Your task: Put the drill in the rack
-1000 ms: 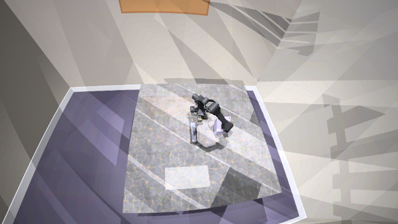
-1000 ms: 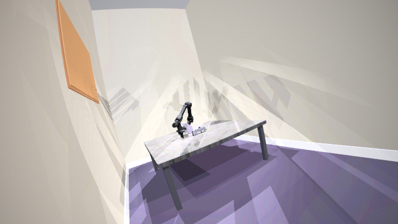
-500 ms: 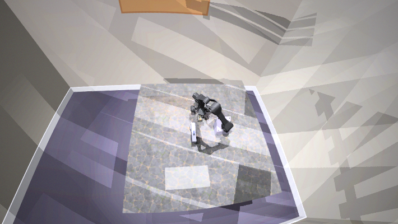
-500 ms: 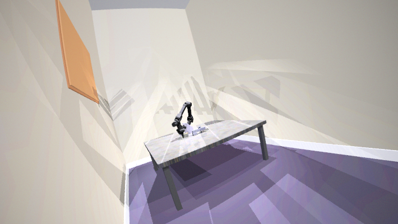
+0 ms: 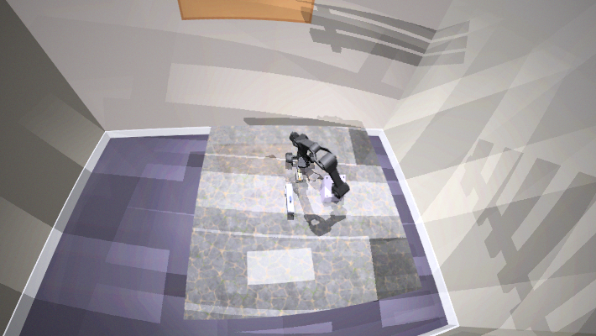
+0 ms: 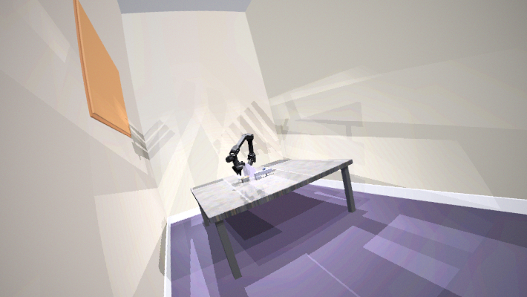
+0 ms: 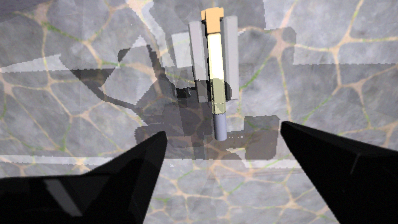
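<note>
Yellow bar (image 5: pixel 300 175) (image 6: pixel 245 179) (image 7: pixel 216 65) (unheld) below open gripper (image 5: pixel 302 165) (image 6: pixel 238 174) (image 7: pixel 221 131)

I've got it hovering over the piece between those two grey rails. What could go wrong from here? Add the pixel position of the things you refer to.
The gripper (image 5: pixel 300 165) (image 7: pixel 221 131) is open with nothing between its fingers, and the yellow piece (image 7: pixel 216 65) sits close between the grey rails (image 7: pixel 231 57). Coming down there, a finger might strike a rail, or closing could catch only the narrow grey tip (image 7: pixel 220 127) and slip.

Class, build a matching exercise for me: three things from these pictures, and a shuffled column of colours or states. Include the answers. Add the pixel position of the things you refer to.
Things:
1. The gripper (image 7: pixel 221 131)
2. The wall panel (image 5: pixel 248 9) (image 6: pixel 103 79)
3. The floor (image 5: pixel 138 176) (image 6: pixel 315 237)

Colours or states:
A. Purple
B. Open, nothing between its fingers
C. Orange

Right pairs: 1-B, 2-C, 3-A
</note>
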Motion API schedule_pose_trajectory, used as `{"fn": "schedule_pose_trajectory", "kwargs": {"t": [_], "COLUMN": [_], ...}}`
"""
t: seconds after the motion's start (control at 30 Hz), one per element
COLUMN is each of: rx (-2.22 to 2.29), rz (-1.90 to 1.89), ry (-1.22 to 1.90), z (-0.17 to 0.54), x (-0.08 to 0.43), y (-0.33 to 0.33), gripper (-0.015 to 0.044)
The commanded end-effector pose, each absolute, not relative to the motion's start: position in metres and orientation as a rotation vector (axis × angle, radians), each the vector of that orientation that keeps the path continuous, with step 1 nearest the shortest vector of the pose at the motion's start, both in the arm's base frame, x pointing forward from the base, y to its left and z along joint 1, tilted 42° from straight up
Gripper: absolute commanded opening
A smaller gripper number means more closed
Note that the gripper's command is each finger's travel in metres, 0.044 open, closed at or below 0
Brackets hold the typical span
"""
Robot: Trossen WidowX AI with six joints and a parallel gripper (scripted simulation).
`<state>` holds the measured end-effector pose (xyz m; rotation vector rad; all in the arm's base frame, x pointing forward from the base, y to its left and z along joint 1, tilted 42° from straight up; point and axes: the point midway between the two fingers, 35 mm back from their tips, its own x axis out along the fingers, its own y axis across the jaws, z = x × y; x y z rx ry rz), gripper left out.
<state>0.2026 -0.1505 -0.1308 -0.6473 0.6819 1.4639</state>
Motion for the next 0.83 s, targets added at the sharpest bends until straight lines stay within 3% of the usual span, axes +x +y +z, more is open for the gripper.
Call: {"fn": "schedule_pose_trajectory", "kwargs": {"t": [0.0,0.2,0.8], "rx": [-0.659,-0.672,-0.862], "rz": [1.460,1.456,1.359], "ry": [0.686,0.707,0.826], "z": [-0.121,-0.124,-0.082], "x": [0.204,0.214,0.311], "y": [-0.161,-0.154,-0.120], "gripper": [0.0440,0.0440,0.0440]}}
